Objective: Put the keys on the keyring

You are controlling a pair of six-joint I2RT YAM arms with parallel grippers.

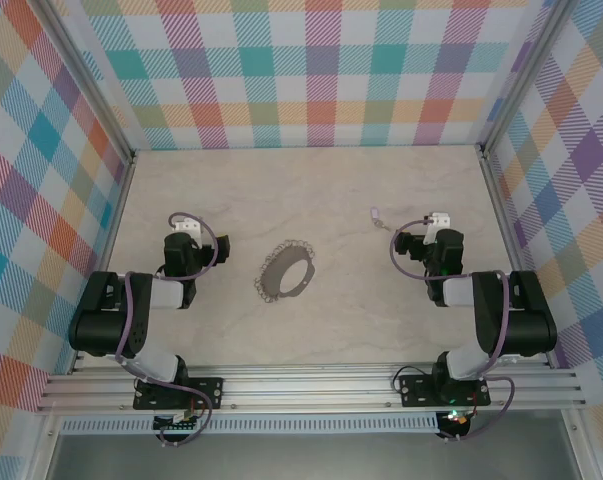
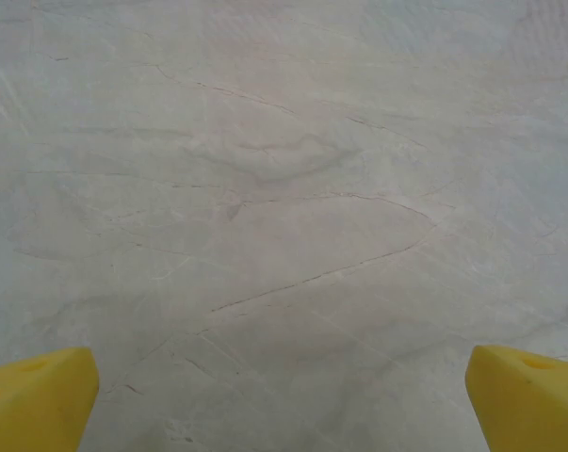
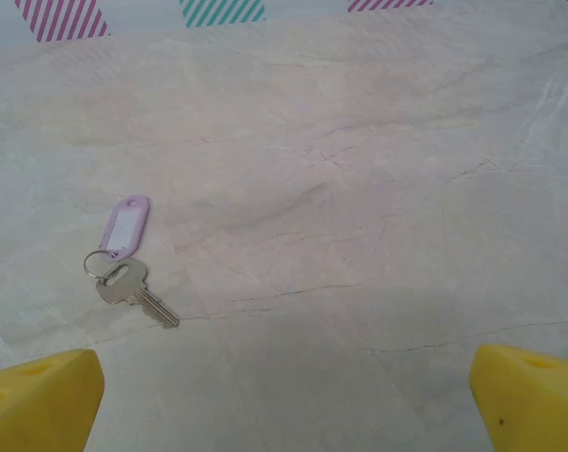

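Spreading wide, the left fingers (image 2: pixel 39 400) are hovering over the bare marbled tabletop (image 2: pixel 284 188) and are holding nothing. The right fingers (image 3: pixel 43 400) are likewise standing fully apart and empty. They are facing the silver key (image 3: pixel 133 287), which is lying flat on the tabletop ahead and to their left, joined by a small split ring (image 3: pixel 95 264) to a lilac tag (image 3: pixel 125 226). The grey chain keyring (image 1: pixel 286 270) is lying as an open loop between both arms, well apart from the key.

Silver key (image 3: pixel 133 290) lies well apart from keyring (image 1: pixel 270 286).
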